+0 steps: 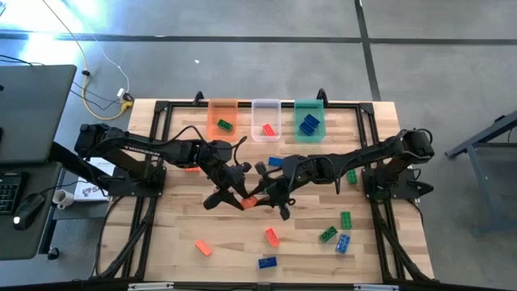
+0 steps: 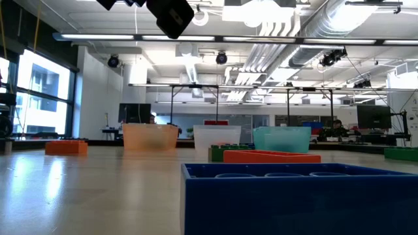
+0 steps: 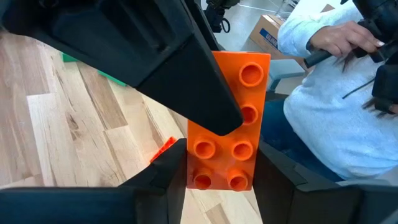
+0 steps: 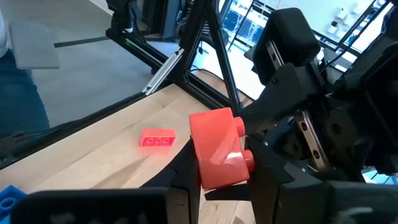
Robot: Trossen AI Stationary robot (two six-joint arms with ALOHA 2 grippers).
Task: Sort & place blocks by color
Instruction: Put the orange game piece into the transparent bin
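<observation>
A red-orange brick (image 1: 250, 202) sits at the middle of the table (image 1: 161, 242), raised between the two grippers, which meet over it. In the left wrist view the brick (image 3: 229, 124) stands upright, studs toward the camera, with the left gripper (image 3: 217, 177) closed on its lower end, one dark finger on each side. In the right wrist view the same brick (image 4: 217, 149) is also pinched between the fingers of the right gripper (image 4: 219, 177), so both hands grasp it at once. From above, the left gripper (image 1: 230, 192) reaches in from the left and the right gripper (image 1: 271, 194) from the right. Other blocks lie scattered on the wood: a red-orange one (image 1: 272, 236) and a blue one (image 1: 267, 262) toward the near edge, a green one (image 1: 328, 234) to the right. At the far edge stand three tubs, orange (image 1: 223, 119), clear (image 1: 266, 120) and green (image 1: 308, 120), each holding a brick. A person in a light sleeve (image 3: 323, 118) sits beyond the table.
</observation>
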